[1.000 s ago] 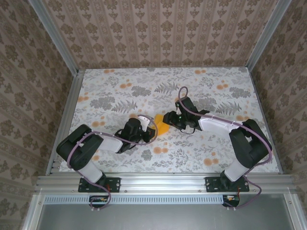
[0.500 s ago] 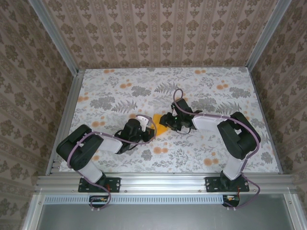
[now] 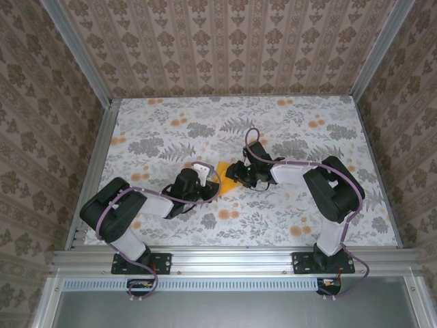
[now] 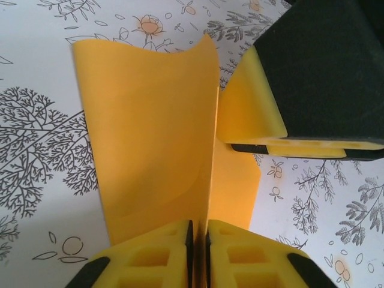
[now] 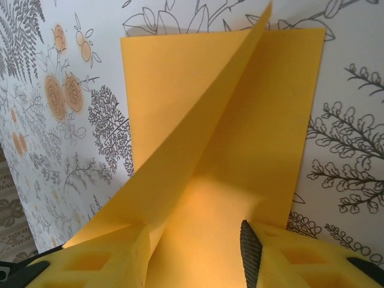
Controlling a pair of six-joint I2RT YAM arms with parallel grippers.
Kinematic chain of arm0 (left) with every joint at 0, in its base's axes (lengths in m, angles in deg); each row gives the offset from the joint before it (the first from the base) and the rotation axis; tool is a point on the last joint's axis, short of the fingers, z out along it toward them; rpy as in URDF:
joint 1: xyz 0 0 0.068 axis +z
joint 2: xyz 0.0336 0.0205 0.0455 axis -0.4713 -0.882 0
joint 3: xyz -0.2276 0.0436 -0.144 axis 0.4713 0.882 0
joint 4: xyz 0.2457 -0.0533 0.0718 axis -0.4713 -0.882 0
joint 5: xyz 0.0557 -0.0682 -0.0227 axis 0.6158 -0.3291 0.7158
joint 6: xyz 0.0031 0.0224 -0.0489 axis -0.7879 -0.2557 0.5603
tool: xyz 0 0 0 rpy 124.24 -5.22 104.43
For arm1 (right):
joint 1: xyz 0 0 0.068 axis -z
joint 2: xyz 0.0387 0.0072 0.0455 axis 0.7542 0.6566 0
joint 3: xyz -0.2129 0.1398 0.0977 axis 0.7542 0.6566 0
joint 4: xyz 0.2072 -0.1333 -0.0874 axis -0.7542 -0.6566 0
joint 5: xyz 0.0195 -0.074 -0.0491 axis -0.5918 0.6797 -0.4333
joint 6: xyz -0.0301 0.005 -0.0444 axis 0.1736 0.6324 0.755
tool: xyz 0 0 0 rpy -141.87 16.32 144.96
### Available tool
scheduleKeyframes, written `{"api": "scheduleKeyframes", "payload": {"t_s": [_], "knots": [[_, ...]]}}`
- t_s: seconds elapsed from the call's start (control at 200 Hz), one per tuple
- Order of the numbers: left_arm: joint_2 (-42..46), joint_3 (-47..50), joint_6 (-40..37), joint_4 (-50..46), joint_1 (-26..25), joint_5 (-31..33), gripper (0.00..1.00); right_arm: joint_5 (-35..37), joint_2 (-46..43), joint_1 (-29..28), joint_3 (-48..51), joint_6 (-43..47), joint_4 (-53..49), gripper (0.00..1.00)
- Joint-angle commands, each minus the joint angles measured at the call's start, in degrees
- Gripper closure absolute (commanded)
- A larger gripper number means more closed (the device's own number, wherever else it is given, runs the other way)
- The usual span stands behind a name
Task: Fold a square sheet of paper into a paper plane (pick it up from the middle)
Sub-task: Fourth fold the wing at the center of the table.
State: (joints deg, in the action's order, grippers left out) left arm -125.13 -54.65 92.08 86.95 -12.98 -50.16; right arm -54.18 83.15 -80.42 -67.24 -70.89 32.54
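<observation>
Right arm [image 3: 331, 188] tucked in toward 9 o'clock. We see the paper [image 4: 150, 120] at worktop [image 3: 157, 137] centre: left end effector [image 4: 198, 237] pinching its crease from 9 o'clock, right end effector [image 5: 195, 252] spread astride it from 3 o'clock.

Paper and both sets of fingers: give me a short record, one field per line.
paper: orange-yellow, partly folded, lying on the floral table
left fingers: pinched shut on the paper's upright fold
right fingers: apart, straddling the paper, with a raised flap between them
arms: meet over the paper near mid-table
stage: early folds, no dart shape yet
</observation>
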Motion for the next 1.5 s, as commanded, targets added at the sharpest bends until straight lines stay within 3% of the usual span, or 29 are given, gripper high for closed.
{"api": "scheduleKeyframes", "payload": {"t_s": [0.0,0.48,0.75,1.05,1.495], "knots": [[1.4,-0.5,1.9,-2.3,0.9,-2.7,0.80,0.0,1.3,-0.3,-1.0,-0.2,0.0,0.50],[6.0,-5.8,-0.1,-14.6,2.5,-6.1,0.63,1.0,2.4,-0.3,-1.8,0.9,-2.6,0.44],[3.4,-9.6,-1.5,-20.2,2.8,-5.6,0.60,0.9,2.6,-0.4,-2.0,1.3,-3.3,0.41],[0.5,-11.7,-0.7,-22.5,2.7,-4.9,0.66,0.8,2.4,-0.4,-2.1,1.8,-3.5,0.37],[-0.7,-10.6,2.3,-19.7,4.3,-7.5,0.89,-0.2,0.6,0.1,-1.5,3.9,-2.3,0.37]]}}
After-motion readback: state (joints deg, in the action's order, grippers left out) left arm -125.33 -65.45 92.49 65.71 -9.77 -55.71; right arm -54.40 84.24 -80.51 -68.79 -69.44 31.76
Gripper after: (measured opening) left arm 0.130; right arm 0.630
